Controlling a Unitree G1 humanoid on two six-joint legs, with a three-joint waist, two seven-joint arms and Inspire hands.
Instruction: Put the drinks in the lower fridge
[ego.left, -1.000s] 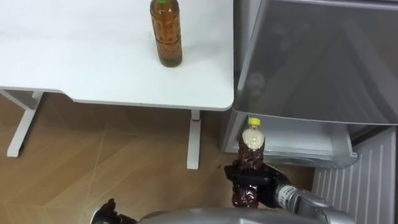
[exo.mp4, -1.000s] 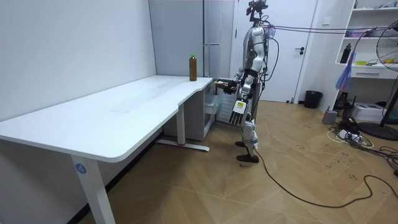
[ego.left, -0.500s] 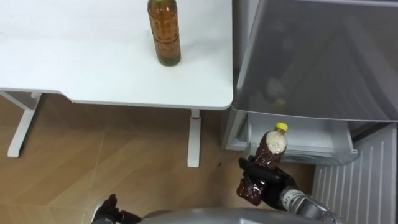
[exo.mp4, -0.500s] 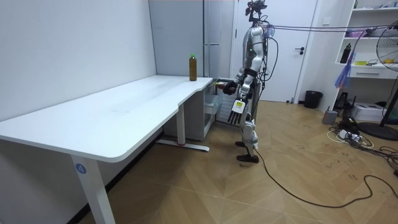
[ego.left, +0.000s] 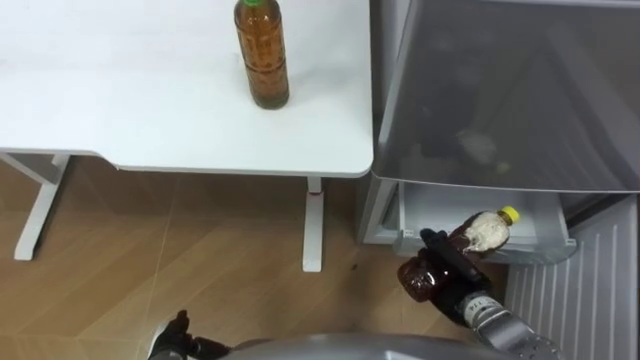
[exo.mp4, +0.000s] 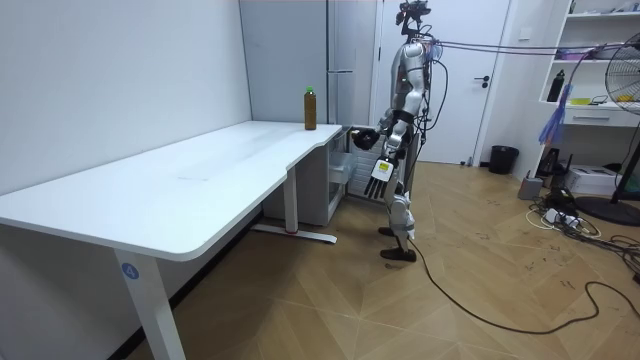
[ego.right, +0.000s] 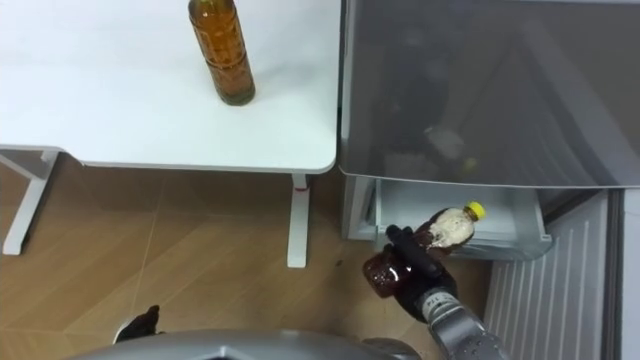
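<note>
Lower left: a dark shape (ego.left: 176, 334) beside the robot's body is probably the left hand; its fingers are open.

Left and centre: a white table (ego.left: 150, 110). An amber bottle (ego.left: 262, 55) stands upright on it near its right end, well apart from either hand.

Right: the fridge (ego.left: 500, 90) stands just beside the table end. Under its glossy upper door, a white lower drawer (ego.left: 535, 238) is open.

Right hand (ego.left: 447, 268): fingers curled round the dark bottle (ego.left: 483, 230) at mid-body, a firm grasp. The bottle is tilted steeply, its yellow cap (ego.left: 510, 213) pointing up and to the right, its base lower and to the left. Neck and cap sit over the drawer; the base is over the floor in front. Contact with the drawer cannot be confirmed.

Far right: the ribbed door (ego.left: 575, 300).

Room view: the robot stands upright facing the fridge, at the table's far end.
</note>
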